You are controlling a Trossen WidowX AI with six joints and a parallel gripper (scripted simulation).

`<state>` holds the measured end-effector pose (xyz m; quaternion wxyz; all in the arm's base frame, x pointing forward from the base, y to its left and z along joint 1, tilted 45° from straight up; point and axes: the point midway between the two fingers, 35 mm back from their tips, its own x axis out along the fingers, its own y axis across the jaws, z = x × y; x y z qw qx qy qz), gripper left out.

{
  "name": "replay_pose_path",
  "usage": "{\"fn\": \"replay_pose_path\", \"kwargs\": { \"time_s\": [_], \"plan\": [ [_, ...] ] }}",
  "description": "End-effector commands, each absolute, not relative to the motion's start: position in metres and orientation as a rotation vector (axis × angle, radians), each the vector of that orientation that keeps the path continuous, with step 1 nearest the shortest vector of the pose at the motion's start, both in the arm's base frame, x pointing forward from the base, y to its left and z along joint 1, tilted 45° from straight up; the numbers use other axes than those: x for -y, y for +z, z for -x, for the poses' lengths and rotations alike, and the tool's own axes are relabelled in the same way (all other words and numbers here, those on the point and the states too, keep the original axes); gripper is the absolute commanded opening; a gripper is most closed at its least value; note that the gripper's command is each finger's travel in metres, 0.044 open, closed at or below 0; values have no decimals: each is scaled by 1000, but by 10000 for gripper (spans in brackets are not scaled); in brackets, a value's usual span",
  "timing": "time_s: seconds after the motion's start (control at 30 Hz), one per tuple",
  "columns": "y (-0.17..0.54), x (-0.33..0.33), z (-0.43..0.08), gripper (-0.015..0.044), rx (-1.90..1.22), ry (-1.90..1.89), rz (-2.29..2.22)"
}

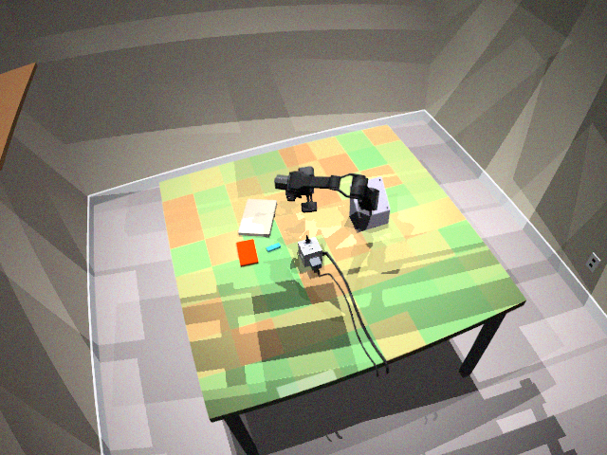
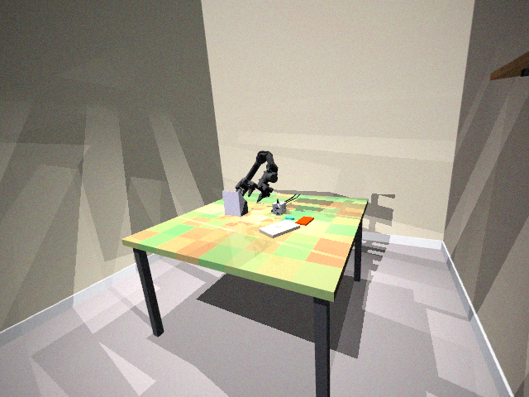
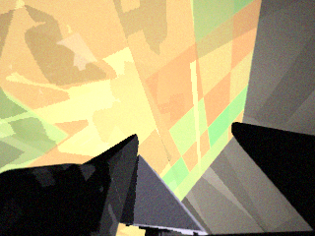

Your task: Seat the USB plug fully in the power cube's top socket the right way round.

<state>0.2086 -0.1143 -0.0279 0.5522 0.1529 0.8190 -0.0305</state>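
The white power cube [image 1: 304, 248] [image 2: 278, 208] stands on the table. A small black USB plug [image 1: 307, 239] [image 2: 278, 201] sticks up from its top; the views are too small to tell its depth or which way round it is. My gripper [image 1: 300, 202] [image 2: 254, 197] [image 3: 182, 133] is open and empty, above the table and away from the cube, behind it in the top view. The wrist view shows both black fingers wide apart, with neither cube nor plug in sight.
A grey plug [image 1: 315, 263] sits at the cube's side, and dark cables [image 1: 350, 299] [image 2: 293, 198] run to the table edge. A white book [image 1: 258, 217] [image 2: 279, 228], an orange-red notebook [image 1: 247, 252] [image 2: 305, 221] and a cyan block [image 1: 272, 246] [image 2: 289, 217] lie nearby. The arm's pale base [image 1: 377, 195] [image 2: 232, 203] stands beyond.
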Motion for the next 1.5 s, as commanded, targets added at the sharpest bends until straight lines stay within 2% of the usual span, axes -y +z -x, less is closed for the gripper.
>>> {"fn": "replay_pose_path", "kwargs": {
  "time_s": [0.0, 0.3, 0.53, 1.47],
  "plan": [
    [13, 66, -255, 440, -1563, 703, -21],
    [53, 25, -282, 440, -1070, 1176, 323],
    [89, -7, -292, 440, -640, 1393, 587],
    [81, -16, -294, 440, -625, 1398, 596]
  ]
}}
